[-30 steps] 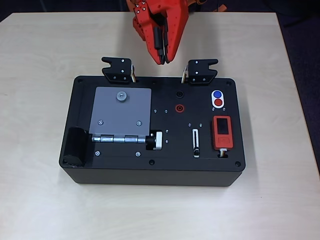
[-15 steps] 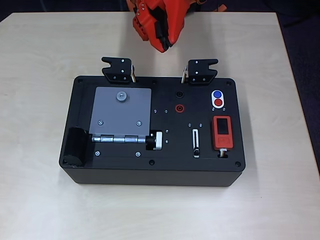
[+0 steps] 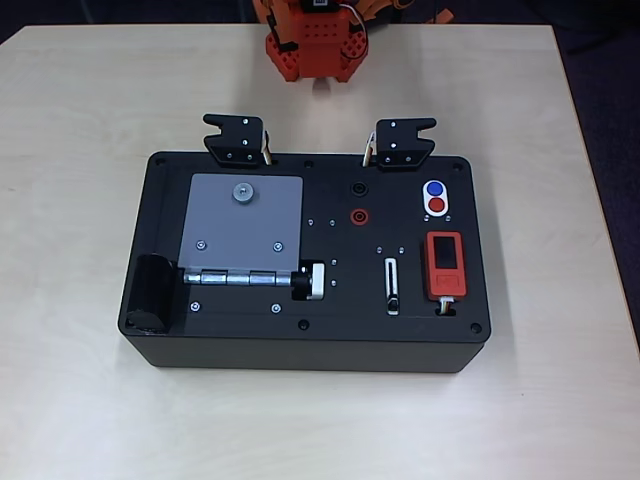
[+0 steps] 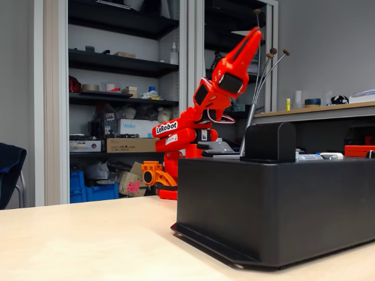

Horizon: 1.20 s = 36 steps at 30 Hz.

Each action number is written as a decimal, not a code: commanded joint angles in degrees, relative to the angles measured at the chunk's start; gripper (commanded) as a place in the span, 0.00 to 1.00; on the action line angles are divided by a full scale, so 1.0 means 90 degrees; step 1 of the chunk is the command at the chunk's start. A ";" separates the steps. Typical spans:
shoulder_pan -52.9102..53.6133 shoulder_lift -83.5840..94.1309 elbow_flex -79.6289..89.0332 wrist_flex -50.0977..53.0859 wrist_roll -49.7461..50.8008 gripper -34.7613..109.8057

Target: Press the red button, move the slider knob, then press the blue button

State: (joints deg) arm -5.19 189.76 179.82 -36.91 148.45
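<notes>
The red button (image 3: 436, 206) and the blue button (image 3: 433, 188) share a white oval at the back right of the black box (image 3: 250, 340), blue farther back. The slider knob (image 3: 393, 302) sits at the near end of its white-rimmed slot (image 3: 391, 275). My orange arm (image 3: 315, 45) is folded back beyond the box's far edge. In the fixed view my gripper (image 4: 255, 32) points steeply up and away, high above the box (image 4: 275, 205), shut with nothing in it. The box top is hidden in that view.
On the box top are a grey hinged door (image 3: 243, 225), a silver knurled knob (image 3: 315, 281), a red socket (image 3: 357, 215) and an orange-red block with a screen (image 3: 444, 264). Two black brackets (image 3: 235, 138) (image 3: 403, 142) stand at its back edge.
The gripper has swung up and back from just above the box's back edge, so the overhead view now shows the arm end-on near the table's far edge.
</notes>
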 commanded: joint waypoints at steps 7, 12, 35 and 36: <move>-0.0205 0.0059 0.0020 -0.2539 0.1982 0.25; -0.0107 0.0059 0.0020 -0.3945 0.2275 0.24; -0.0078 0.0068 0.0020 -0.7939 0.4395 0.24; -0.0078 0.0068 0.0020 -0.8008 0.4404 0.24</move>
State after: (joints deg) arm -4.66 190.55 179.82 -107.14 171.12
